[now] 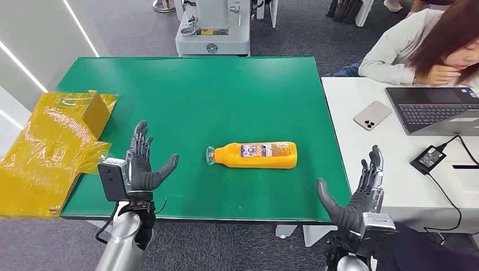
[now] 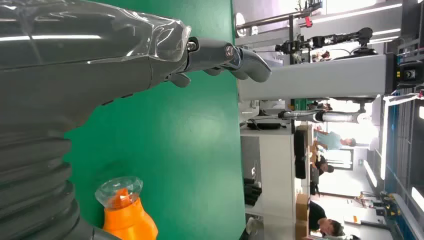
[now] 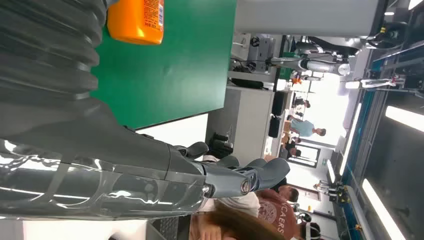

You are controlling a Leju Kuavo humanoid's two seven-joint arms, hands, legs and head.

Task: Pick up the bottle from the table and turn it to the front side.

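Note:
An orange bottle (image 1: 258,155) with a clear cap lies on its side on the green table (image 1: 226,96), cap pointing toward my left hand. Its label faces up. My left hand (image 1: 142,165) hovers open over the table's near left part, a good gap from the cap. At the table's near right corner my right hand (image 1: 357,193) is open too, fingers spread, apart from the bottle's base. The left wrist view catches the clear cap and orange neck (image 2: 123,207). In the right wrist view the bottle's base (image 3: 136,21) lies on the green surface.
Crumpled yellow wrapping with a yellow box (image 1: 53,144) lies at the table's left edge. A white desk (image 1: 395,186) to the right carries a phone (image 1: 372,115), a laptop (image 1: 438,109) and a charger (image 1: 428,159); a person (image 1: 429,48) leans on it. A grey machine (image 1: 213,28) stands behind the table.

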